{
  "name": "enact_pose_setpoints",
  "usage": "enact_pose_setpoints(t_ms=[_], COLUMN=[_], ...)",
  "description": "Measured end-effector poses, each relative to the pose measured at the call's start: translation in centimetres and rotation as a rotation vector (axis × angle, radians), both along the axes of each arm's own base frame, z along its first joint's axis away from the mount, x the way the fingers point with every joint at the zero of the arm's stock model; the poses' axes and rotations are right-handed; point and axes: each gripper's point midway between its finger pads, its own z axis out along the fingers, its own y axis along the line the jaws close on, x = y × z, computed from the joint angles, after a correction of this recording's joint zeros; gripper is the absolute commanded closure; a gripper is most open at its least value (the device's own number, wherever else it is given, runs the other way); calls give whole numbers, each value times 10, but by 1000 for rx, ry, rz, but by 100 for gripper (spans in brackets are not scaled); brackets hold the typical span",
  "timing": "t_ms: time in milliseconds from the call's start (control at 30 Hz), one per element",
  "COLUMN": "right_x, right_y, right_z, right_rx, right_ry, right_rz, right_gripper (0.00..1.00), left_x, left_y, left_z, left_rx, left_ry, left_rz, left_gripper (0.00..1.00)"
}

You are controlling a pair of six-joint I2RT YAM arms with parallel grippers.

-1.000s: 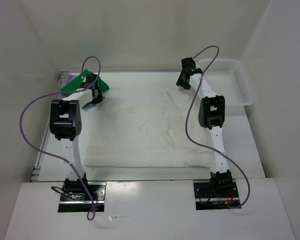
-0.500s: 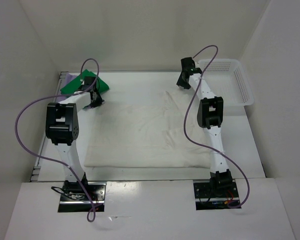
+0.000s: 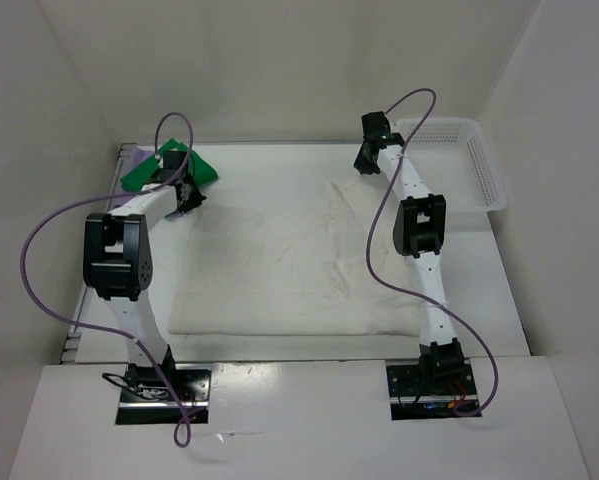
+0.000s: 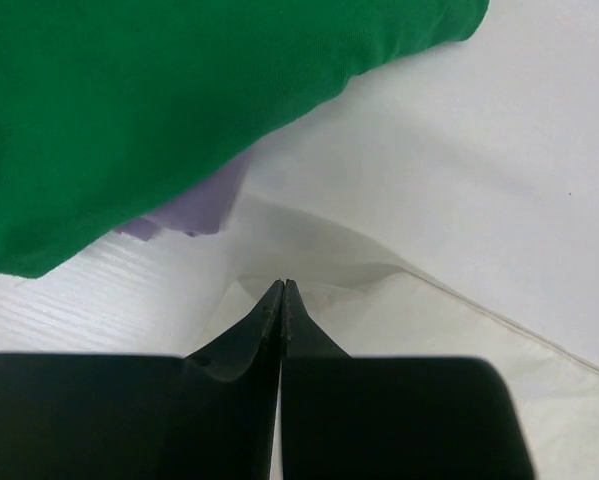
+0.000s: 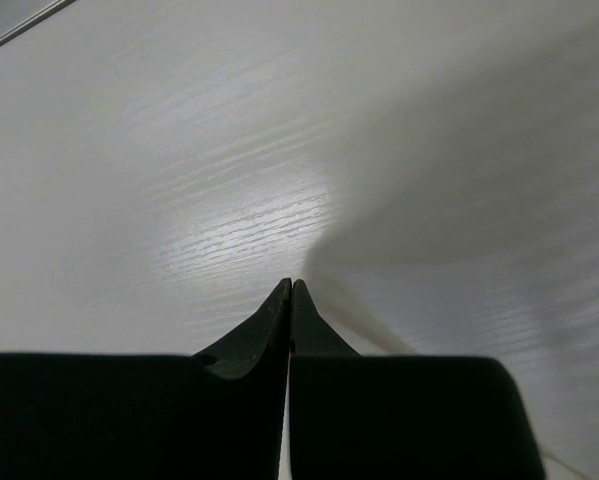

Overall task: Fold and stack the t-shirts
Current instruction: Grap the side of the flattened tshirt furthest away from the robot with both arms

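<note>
While white walls (image 3: 279,60) box in the white table (image 3: 269,160), the green shirt (image 3: 167,166) sits bunched in the far-left corner over the lavender shirt (image 4: 194,205). Just beside them, the left gripper (image 4: 282,290) pinches a corner of the cream-white shirt (image 3: 279,260), which is spread flat mid-table. Further right, the right gripper (image 3: 365,166) is clamped tight near the mesh basket (image 3: 484,175). Whether it has hold of any cloth is hard to tell.

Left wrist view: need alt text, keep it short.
The left gripper, its black jaws shut, appears to pinch a corner of the white t-shirt on a white table. Just beyond it, a green t-shirt lies over a lavender t-shirt, of which only a sliver shows.
</note>
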Motion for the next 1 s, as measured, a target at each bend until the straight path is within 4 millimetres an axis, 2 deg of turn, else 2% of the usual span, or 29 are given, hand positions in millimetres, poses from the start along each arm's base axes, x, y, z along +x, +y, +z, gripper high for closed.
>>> enact_pose_setpoints(t_ms=[133, 267, 500, 600, 667, 700, 733, 767, 833, 1000], right_x=[-3, -27, -81, -113, -137, -149, -160, -169, -177, -169], right_y=[1, -3, -16, -29, -39, -43, -47, -51, -55, -49], right_z=[5, 18, 70, 84, 87, 87, 86, 86, 86, 86], right_rx=[5, 4, 18, 35, 45, 48, 51, 54, 63, 95], right_ry=[1, 30, 11, 7, 13, 22, 26, 33, 37, 8], right_rz=[4, 6, 1, -19, -38, -45, -52, -60, -66, -48], right_gripper=[100, 100, 100, 100, 100, 100, 100, 100, 100, 100], left_x=[-4, -6, -11, -20, -29, -32, -34, -34, -29, 3], left_y=[-2, -4, -7, -9, -10, -10, -9, -8, -6, -3], left_z=[3, 17, 53, 66, 71, 70, 69, 66, 54, 10], left_rx=[-10, -22, -35, -43, -46, -45, -42, -36, -27, 0], left_ry=[-4, -31, -110, -136, -148, -147, -143, -136, -113, -29], left_rz=[-1, -11, -23, -29, -31, -31, -31, -34, -23, -10], left_gripper=[100, 100, 100, 100, 100, 94, 60, 54, 54, 54])
